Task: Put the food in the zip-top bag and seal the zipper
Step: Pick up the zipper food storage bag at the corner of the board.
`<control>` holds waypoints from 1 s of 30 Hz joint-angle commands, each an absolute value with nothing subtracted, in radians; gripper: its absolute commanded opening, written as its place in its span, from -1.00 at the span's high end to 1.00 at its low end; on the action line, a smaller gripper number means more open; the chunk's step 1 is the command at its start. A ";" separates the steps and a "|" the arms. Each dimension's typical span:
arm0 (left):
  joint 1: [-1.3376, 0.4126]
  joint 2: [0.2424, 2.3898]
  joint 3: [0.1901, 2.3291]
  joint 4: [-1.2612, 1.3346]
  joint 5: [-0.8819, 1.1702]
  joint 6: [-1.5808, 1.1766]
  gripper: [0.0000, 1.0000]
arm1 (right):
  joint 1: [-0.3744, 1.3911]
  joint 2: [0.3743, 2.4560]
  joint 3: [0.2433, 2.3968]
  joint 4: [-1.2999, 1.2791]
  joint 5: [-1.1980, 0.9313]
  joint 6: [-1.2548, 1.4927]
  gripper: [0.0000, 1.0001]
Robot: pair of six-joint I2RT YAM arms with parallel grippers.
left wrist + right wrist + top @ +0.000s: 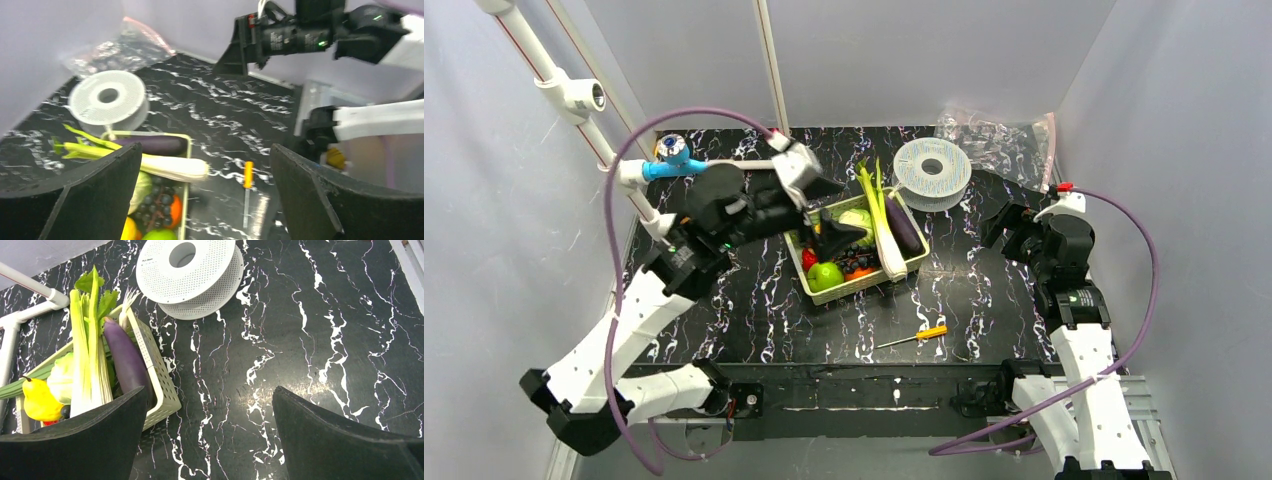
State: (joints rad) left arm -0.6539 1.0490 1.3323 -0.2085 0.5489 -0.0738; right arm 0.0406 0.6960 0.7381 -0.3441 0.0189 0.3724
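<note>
Over the basket (874, 278): your left end effector (832, 236) hangs released, probably lined up for the leek (882, 225).
Right end effector (210, 392): released, idle.

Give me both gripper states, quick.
Left gripper: open, holding nothing.
Right gripper: open, holding nothing.

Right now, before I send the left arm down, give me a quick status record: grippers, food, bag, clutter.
left gripper: open, empty, over the basket
right gripper: open, empty, over bare table right of the basket
food: leek, eggplant, green apple and the rest all in the basket
zip-top bag: far right corner, behind the spool, no food seen inside
zipper: cannot tell if sealed
clutter: orange-handled screwdriver near the front edge
</note>
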 commanded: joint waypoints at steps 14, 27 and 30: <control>-1.008 1.229 1.160 0.079 -0.220 0.398 -0.99 | 0.045 0.917 0.890 -0.420 0.206 0.639 -0.99; -1.133 1.210 0.855 0.383 -0.298 0.463 -0.99 | 0.110 1.511 1.244 -0.400 0.495 0.827 -0.99; -1.149 1.219 0.841 0.419 -0.314 0.441 -0.99 | 0.054 1.629 1.283 -0.364 0.417 0.996 -0.99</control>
